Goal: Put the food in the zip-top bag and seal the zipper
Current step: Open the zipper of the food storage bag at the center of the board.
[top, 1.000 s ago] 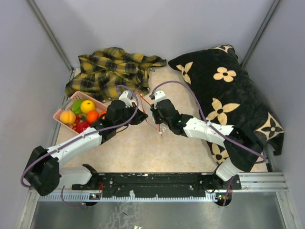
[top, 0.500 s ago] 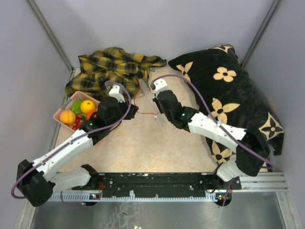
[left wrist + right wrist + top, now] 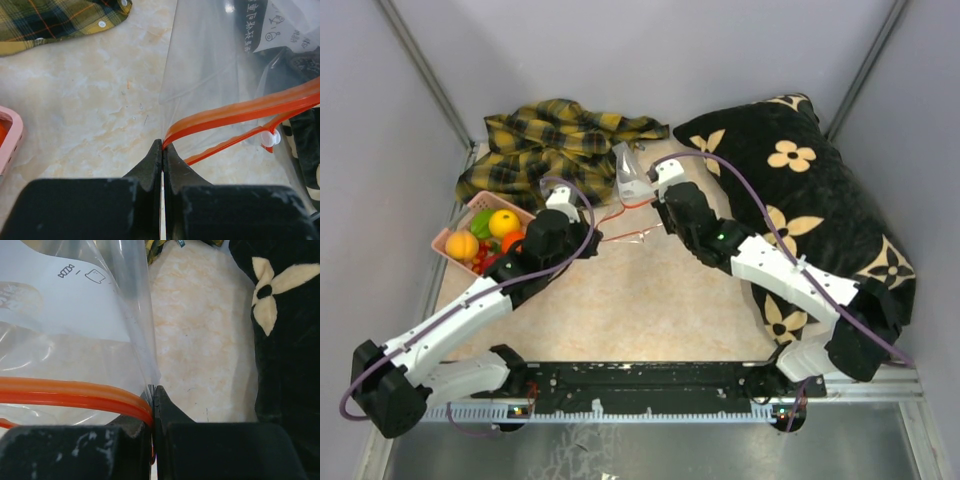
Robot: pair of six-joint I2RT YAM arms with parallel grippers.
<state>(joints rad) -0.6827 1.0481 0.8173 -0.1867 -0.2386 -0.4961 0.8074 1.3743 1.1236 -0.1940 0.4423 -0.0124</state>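
The clear zip-top bag [image 3: 632, 180] hangs between my two grippers near the table's back middle; its white label patch [image 3: 290, 22] shows in the left wrist view. The red zipper [image 3: 620, 237] runs along its mouth, with the white slider [image 3: 270, 138] near the right. My left gripper [image 3: 588, 238] is shut on one end of the red strip [image 3: 240, 112]. My right gripper [image 3: 658, 196] is shut on the strip's other end [image 3: 75, 395]. The food [image 3: 492, 236], orange balls, a yellow lemon, a green piece and a red piece, lies in the pink basket [image 3: 442, 240] at the left.
A yellow plaid shirt [image 3: 555, 145] lies crumpled at the back left. A black pillow with cream flowers [image 3: 810, 210] fills the right side. Bare marble table [image 3: 640, 310] lies in front of the grippers.
Both grippers have lifted the bag. The right gripper moved back and right, so the red strip now stretches between them and the bag stands higher.
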